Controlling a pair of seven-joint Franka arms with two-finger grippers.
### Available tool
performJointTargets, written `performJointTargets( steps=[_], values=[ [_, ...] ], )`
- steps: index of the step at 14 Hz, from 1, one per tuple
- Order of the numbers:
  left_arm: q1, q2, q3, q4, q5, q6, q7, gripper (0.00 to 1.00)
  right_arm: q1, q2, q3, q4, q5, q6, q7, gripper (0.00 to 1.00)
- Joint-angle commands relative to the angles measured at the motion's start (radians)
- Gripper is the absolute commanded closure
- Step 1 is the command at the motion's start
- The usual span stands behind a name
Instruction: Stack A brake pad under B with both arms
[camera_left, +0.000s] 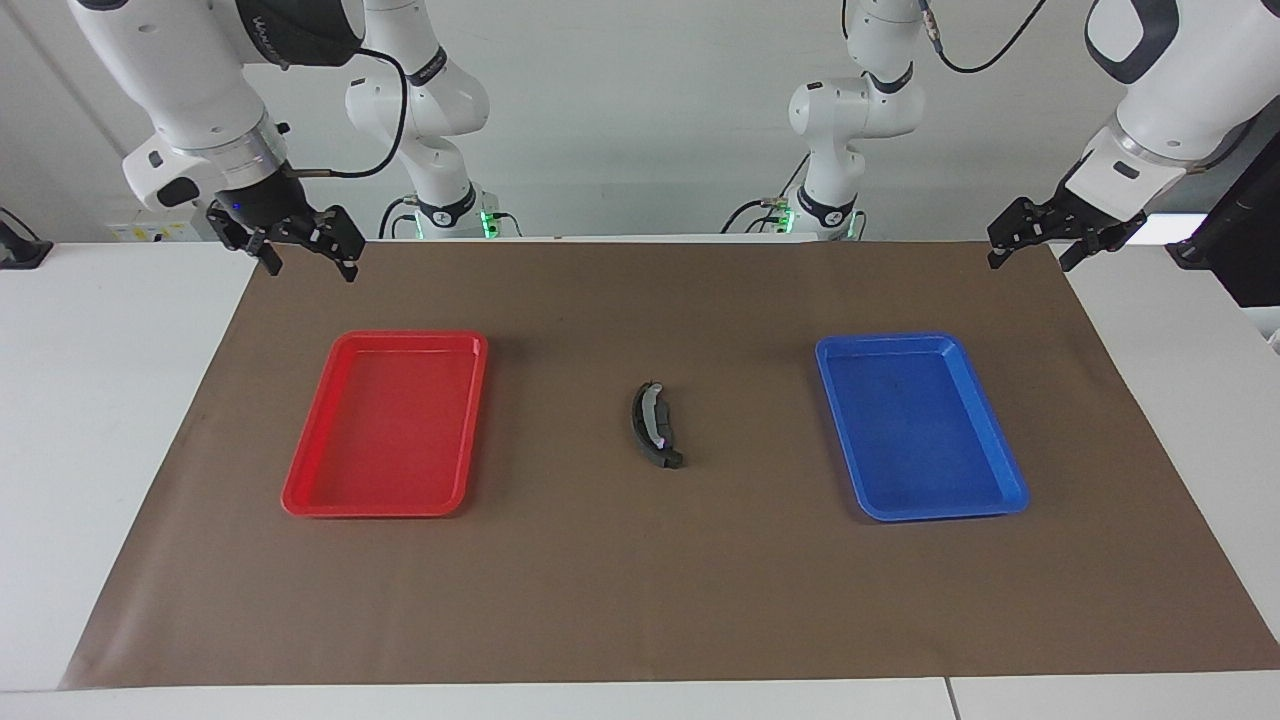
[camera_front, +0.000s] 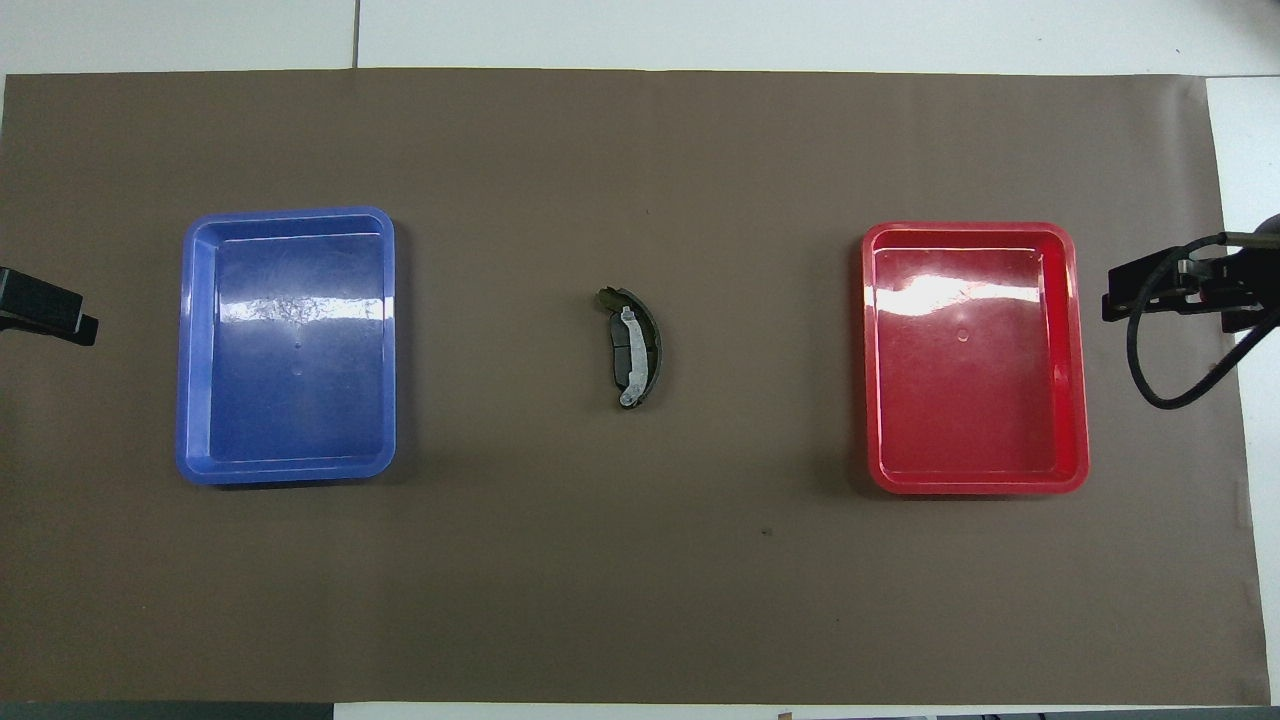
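The two brake pieces lie stacked in the middle of the brown mat, between the two trays. B (camera_left: 642, 418), the curved black crescent with a pale silver band, lies on top and also shows in the overhead view (camera_front: 652, 345). Only a long side of the dark grey A brake pad (camera_left: 668, 460) sticks out from under it, also in the overhead view (camera_front: 607, 296). My right gripper (camera_left: 308, 265) hangs open and empty over the middle of the mat's short edge at the right arm's end (camera_front: 1140, 295). My left gripper (camera_left: 1030, 262) hangs open and empty over the middle of the mat's short edge at the left arm's end (camera_front: 45, 312).
An empty red tray (camera_left: 300, 495) lies toward the right arm's end of the mat (camera_front: 1075, 350). An empty blue tray (camera_left: 1010, 480) lies toward the left arm's end (camera_front: 190, 350). A black cable (camera_front: 1150, 370) loops beside the right gripper.
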Motion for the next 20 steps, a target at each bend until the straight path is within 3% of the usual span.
performJointTargets(
  steps=[1, 20],
  values=[
    [0.008, -0.013, -0.002, -0.014, 0.004, -0.007, 0.005, 0.01, -0.002, 0.002, 0.008, 0.048, -0.035, -0.055, -0.056, 0.0],
    [0.008, -0.013, -0.002, -0.014, 0.004, -0.007, 0.005, 0.01, -0.005, -0.006, 0.006, 0.022, 0.028, -0.04, -0.031, 0.0]
  ],
)
